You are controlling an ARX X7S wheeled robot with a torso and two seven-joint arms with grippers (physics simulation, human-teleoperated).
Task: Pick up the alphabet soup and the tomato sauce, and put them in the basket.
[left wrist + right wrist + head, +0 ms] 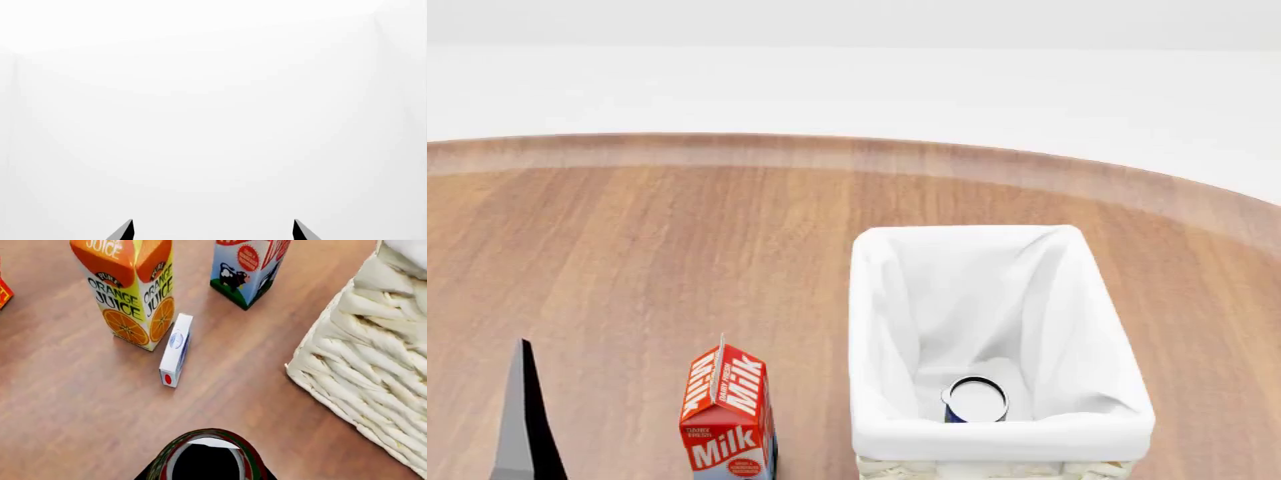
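Note:
The alphabet soup [976, 400], a blue can with a silvery top, stands inside the basket [1094, 330] near its front wall. The tomato sauce [208, 452], a red and green can, fills the space between my right gripper's [208, 474] jaws, held above the wooden table beside the basket's woven wall [373, 360]. My right gripper does not show in the head view. My left gripper [213, 229] is open and empty, facing a blank white surface. One of its dark fingers [527, 430] shows at the head view's lower left.
A milk carton [729, 420] stands left of the basket and also shows in the right wrist view [247, 270]. An orange juice carton [133, 290] and a small white box [175, 349] lying on the table are near it. A red object [3, 292] shows at the edge.

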